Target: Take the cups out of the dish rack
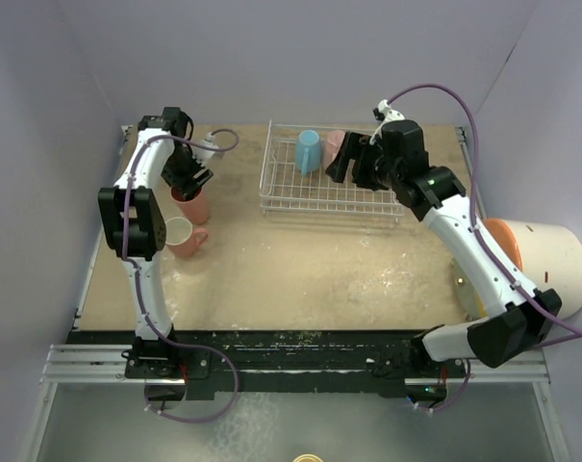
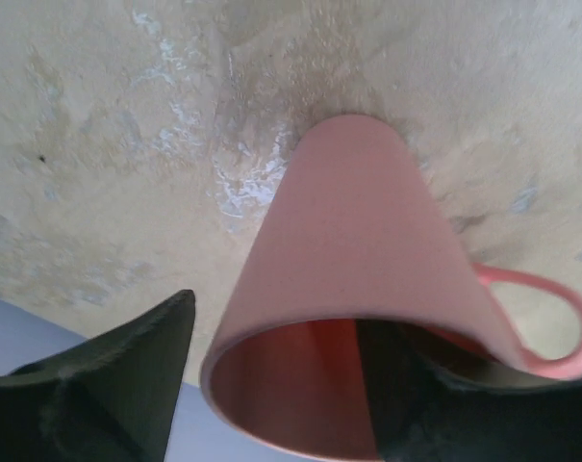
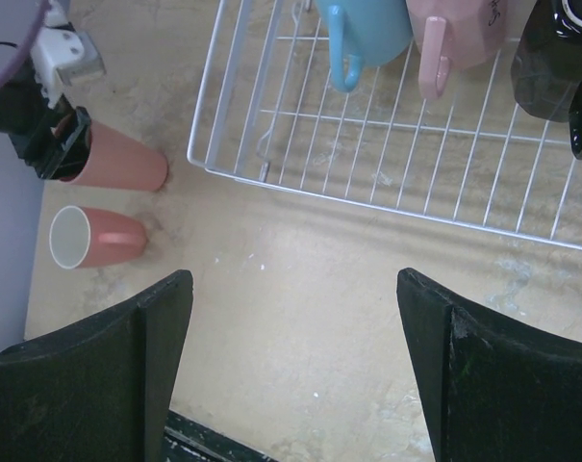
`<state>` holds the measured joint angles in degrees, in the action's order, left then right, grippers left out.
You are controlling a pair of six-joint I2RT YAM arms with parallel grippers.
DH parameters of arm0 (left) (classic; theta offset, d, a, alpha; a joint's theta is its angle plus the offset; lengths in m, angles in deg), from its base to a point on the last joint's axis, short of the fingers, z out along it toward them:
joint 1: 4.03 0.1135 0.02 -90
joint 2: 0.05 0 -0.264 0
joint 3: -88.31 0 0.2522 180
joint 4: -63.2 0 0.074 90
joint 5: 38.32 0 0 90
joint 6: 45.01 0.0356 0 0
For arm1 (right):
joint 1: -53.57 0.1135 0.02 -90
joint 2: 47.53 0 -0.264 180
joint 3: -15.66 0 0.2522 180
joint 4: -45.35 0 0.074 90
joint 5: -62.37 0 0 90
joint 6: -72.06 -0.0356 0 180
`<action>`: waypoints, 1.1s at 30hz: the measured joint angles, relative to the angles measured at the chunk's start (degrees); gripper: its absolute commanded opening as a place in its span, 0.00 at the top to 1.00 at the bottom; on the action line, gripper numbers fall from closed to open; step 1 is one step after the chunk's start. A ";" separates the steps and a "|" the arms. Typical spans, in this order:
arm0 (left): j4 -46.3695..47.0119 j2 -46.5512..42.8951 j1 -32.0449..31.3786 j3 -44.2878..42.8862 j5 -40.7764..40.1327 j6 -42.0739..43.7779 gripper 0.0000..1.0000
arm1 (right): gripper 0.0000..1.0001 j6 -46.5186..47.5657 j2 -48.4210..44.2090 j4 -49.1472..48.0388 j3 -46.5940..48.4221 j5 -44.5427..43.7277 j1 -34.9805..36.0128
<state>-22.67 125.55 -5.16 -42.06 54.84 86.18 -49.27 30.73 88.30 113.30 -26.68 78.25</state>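
The wire dish rack (image 1: 300,197) stands at the table's back middle. In it are a light blue cup (image 1: 308,150) and a pink cup (image 1: 335,142); the right wrist view shows them (image 3: 367,29) (image 3: 454,38) beside a black cup (image 3: 555,58) on the rack (image 3: 271,144). My right gripper (image 1: 351,166) (image 3: 292,279) is open and empty, hovering at the rack. A pink mug (image 1: 192,206) (image 2: 358,231) stands upright left of the rack. My left gripper (image 1: 188,179) (image 2: 281,318) straddles its rim, one finger inside, the other just clear outside. Another pink mug (image 1: 183,236) (image 3: 93,238) stands upright too.
A big white cylinder with an orange end (image 1: 545,260) lies at the table's right edge beside my right arm. Grey walls close in the back and both sides. Bare sandy tabletop (image 1: 310,279) spreads in front of the rack.
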 measured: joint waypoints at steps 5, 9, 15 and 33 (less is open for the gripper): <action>0.90 -0.15 0.68 -1.44 0.74 0.46 0.01 | 0.11 0.72 2.89 -0.46 0.13 0.02 0.00; 1.33 -2.32 1.77 -1.55 1.46 0.46 0.01 | 0.09 1.99 7.76 -1.16 1.73 -0.61 0.00; 2.05 -9.94 2.49 -1.99 3.45 0.61 0.01 | 0.09 4.90 18.12 -3.28 8.04 -2.97 0.00; 21.81 -43.21 3.74 25.16 26.27 -14.60 0.01 | 0.28 9.77 44.15 -5.09 26.05 -23.30 8.98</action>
<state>-0.86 82.34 -1.42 -16.91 81.12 71.58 -39.50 74.88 83.21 139.35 -49.98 87.24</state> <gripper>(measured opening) 0.992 0.748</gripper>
